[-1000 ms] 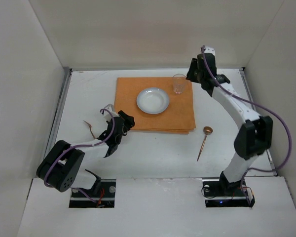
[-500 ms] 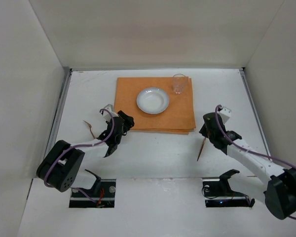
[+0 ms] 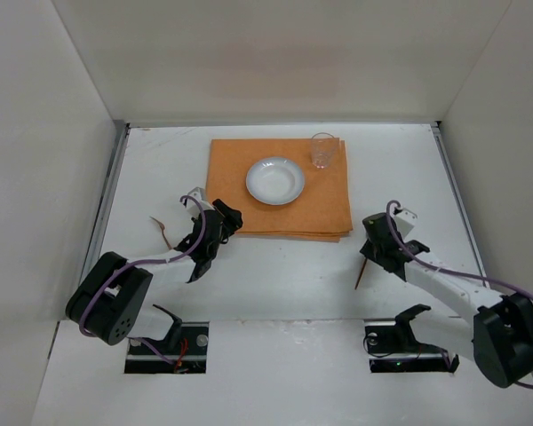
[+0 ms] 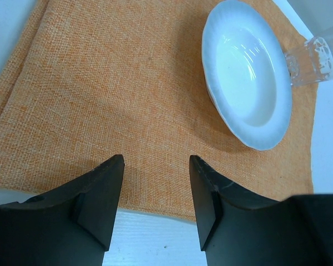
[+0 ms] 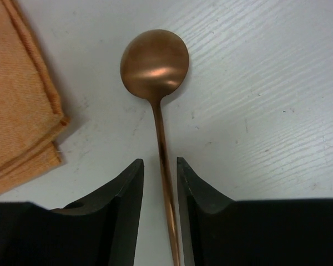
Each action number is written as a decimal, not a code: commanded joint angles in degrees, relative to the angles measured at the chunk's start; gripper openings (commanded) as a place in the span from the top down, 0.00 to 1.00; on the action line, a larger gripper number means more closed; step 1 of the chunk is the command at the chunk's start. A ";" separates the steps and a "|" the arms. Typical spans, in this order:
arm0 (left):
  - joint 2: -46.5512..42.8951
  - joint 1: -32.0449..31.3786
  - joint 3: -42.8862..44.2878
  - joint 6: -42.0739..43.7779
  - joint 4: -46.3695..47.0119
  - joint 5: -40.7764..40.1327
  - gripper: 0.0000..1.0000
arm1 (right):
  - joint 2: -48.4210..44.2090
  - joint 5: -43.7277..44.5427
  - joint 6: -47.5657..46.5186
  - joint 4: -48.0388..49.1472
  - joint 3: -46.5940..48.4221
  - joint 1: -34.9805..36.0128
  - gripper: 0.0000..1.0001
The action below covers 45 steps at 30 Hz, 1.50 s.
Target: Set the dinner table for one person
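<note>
Right gripper (image 5: pixel 158 163) is seen low over the spoon (image 5: pixel 154 64), fingers parted only narrowly, one either side of the thin handle. A sliver of table shows on both sides, so nothing is gripped yet. The spoon lies flat on the dinner table (image 3: pixel 284 275), bowl pointing away from the wrist, just right of the orange cloth (image 5: pixel 16 111) corner and clear of it. From above, the right gripper (image 3: pixel 377 238) hides the bowl and only the handle end of the spoon (image 3: pixel 360 275) shows.

Left gripper (image 4: pixel 155 160) is held about half open and empty over the near edge of the cloth. Plate (image 4: pixel 247 83) and glass (image 4: pixel 316 52) are set further back on the cloth, and a fork (image 3: pixel 160 229) lies on the bare table to the left.

Risk, judged: the handle is thin, smooth and flat on the table, so it could be pinched off-centre and rolled or skated out as the fingers close. If the fingers are lowered too far, the tips could be jammed on the tabletop. Lifted this near the bowl end, the spoon could be swung tail-down.

Against the earlier frames: a second ago the right arm was stretched far out beside the glass; half a second ago it had been brought down to the spoon; now it is settled slightly lower and leftward. Left arm, plate, glass, cloth and fork are unmoved.
</note>
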 commanded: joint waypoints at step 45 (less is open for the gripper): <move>-1.11 0.49 0.46 0.33 1.27 -0.08 0.52 | 43.22 -15.08 -23.61 18.79 38.20 0.43 0.86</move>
